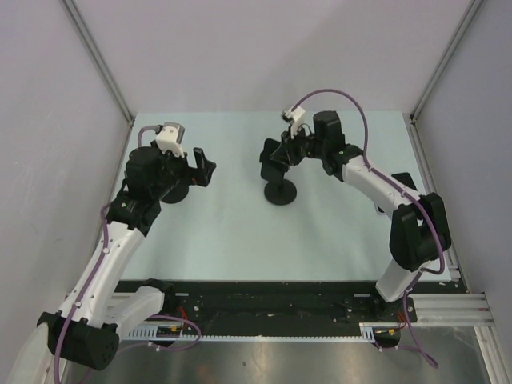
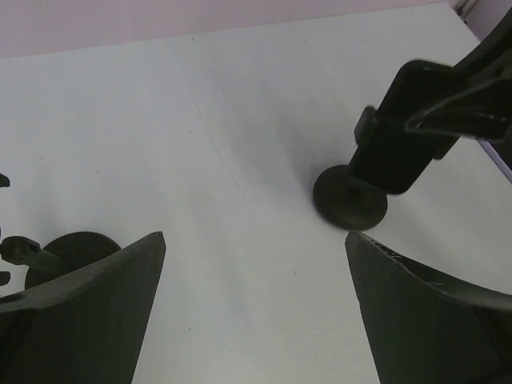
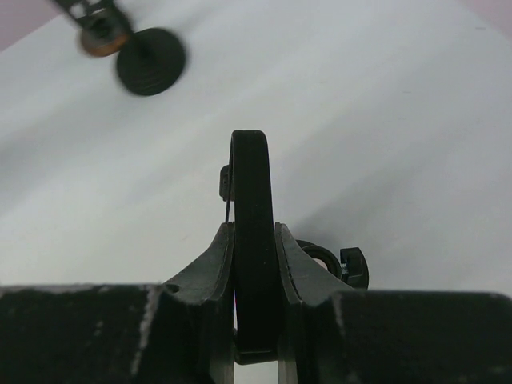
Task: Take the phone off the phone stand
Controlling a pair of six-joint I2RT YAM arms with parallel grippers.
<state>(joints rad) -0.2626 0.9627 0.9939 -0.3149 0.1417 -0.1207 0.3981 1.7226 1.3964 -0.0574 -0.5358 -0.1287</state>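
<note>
Pale table [image 1: 224,232] matt and smooth, phone [image 3: 254,176] edge black and smooth with a faint sheen, phone stand [image 1: 281,193] base matt black plastic, right pincer [image 3: 254,234] dark matt plastic, its fingers [image 3: 204,276] scuffed and speckled, arm shells [image 1: 368,180] glossy white plastic, near rail [image 1: 448,308] brushed metal.

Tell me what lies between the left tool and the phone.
Only bare table lies between the left tool and the phone. The top view shows it best, and the left wrist view agrees.

light: bright, even | shadows: soft, faint | focus: right wrist view's far background blurred
</note>
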